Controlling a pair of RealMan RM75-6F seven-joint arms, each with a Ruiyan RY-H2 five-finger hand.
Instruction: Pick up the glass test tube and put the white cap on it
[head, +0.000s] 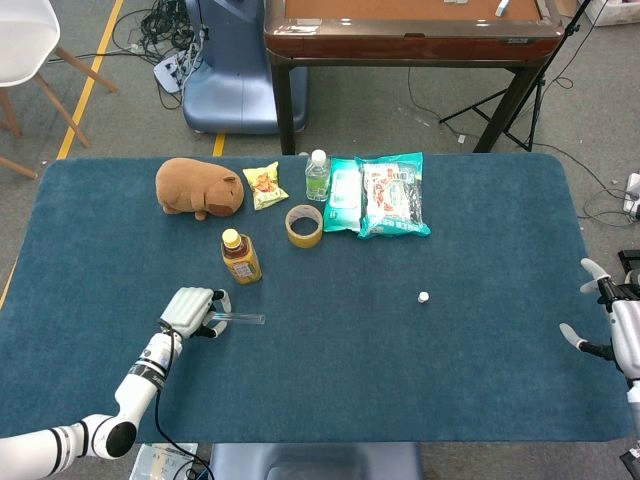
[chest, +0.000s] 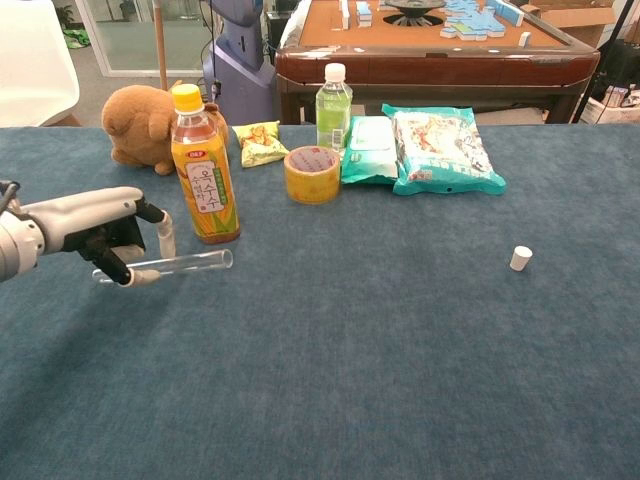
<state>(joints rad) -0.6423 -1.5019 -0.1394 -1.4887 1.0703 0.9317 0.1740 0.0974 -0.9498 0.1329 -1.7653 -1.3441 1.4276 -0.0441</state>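
Observation:
My left hand (chest: 95, 232) (head: 190, 312) grips the glass test tube (chest: 185, 263) (head: 240, 319) near its middle, holding it level a little above the blue table with its open end pointing right. The small white cap (chest: 520, 258) (head: 424, 297) stands alone on the cloth, far to the right of the tube. At the table's right edge my right hand (head: 605, 320) hovers with fingers spread and nothing in it; the chest view does not show it.
An orange tea bottle (chest: 203, 170) stands just behind the tube. Further back are a brown plush toy (chest: 140, 125), a snack packet (chest: 259, 142), a tape roll (chest: 312, 174), a green bottle (chest: 333, 104) and wipe packs (chest: 440, 148).

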